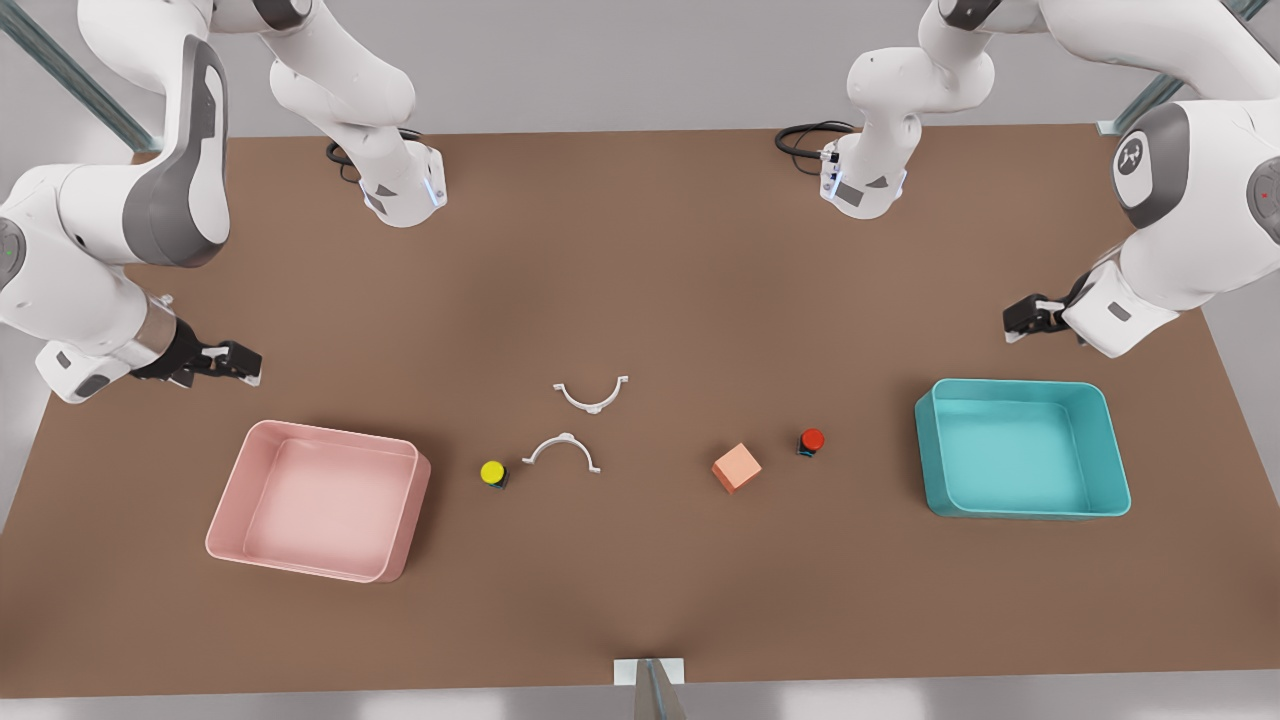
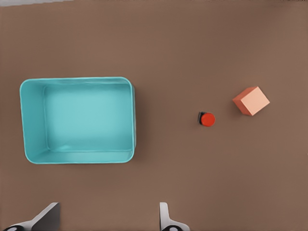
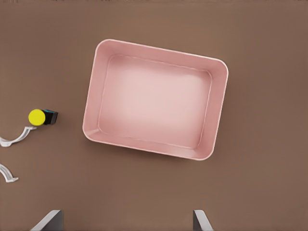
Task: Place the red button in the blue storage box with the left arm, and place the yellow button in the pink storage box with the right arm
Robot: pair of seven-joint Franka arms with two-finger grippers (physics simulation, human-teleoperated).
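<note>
the right gripper [image 1: 240, 362] hangs near the tabletop [image 1: 660, 260] edge at the front view's left, just beyond the far side of the pink storage box [image 1: 232, 500] and above the surface. its fingers [image 3: 48, 220] stand wide apart with nothing between them, as the right wrist view shows, with the pink box beneath the camera.

the pink storage box sits toward the front view's left edge of the tabletop, nearer the near edge, turned a little askew, with nothing inside it. just beside its right wall, apart from it, the yellow button [image 1: 492, 472] stands upright on the bare tabletop.

around the middle of the tabletop lie two white curved clips [image 1: 592, 397], one arching toward the far edge and one toward the near edge, apart from each other; the nearer one lies close to the yellow button without touching it.

further right a salmon-orange cube [image 1: 737, 467] rests on the surface, and the red button [image 1: 811, 441] stands upright just beside it, apart from it. the red button is between the cube and the blue storage box [image 1: 935, 480], well clear of the box.

the blue storage box sits toward the front view's right edge of the tabletop, with nothing inside.

the left gripper [image 1: 1022, 320] hangs above the tabletop just beyond the blue box's far side, near the right edge. its fingers [image 2: 166, 219] are spread wide and hold nothing.
</note>
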